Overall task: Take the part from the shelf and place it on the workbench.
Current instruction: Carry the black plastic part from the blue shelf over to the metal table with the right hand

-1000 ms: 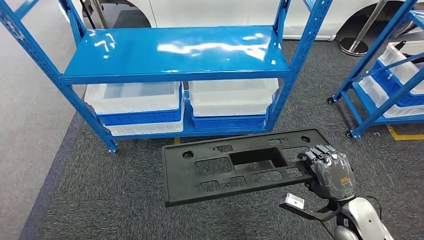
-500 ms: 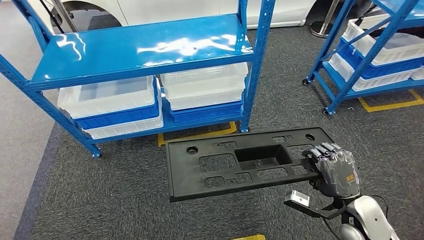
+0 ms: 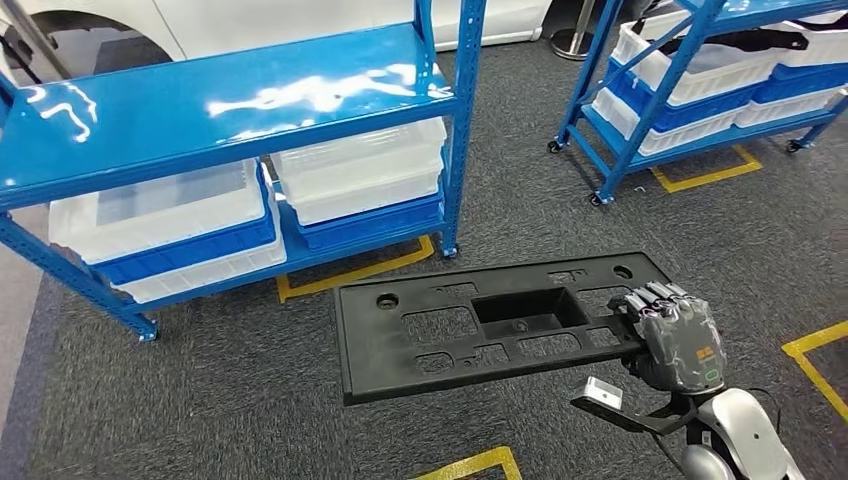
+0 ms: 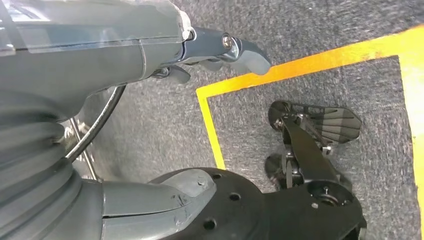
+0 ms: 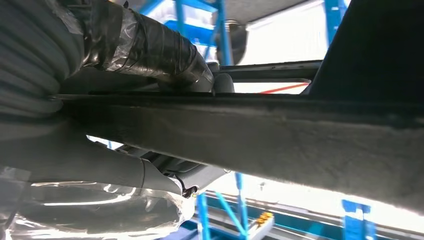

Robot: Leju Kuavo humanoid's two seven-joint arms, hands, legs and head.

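A flat black part (image 3: 490, 325) with cut-out openings is held level in the air above the grey carpet (image 3: 230, 400), grasped at its right end by the right robot hand (image 3: 678, 338). Its far long edge is separated from the blue shelf (image 3: 230, 110) by an open strip of carpet marked with yellow floor tape (image 3: 350, 272). Its left end hangs free, with nothing beside it. A second blue rack (image 3: 690, 75) on wheels, loaded with white bins (image 3: 700, 70), is seen well apart to the right. On the shelf's lower level, white bins are stacked on blue ones (image 3: 360, 215). The right robot hand's fingers (image 3: 655, 295) are folded over the part's top face, thumb beneath. The left robot hand (image 4: 220, 52) is seen hanging over the carpet, nothing in it, fingers loosely extended.
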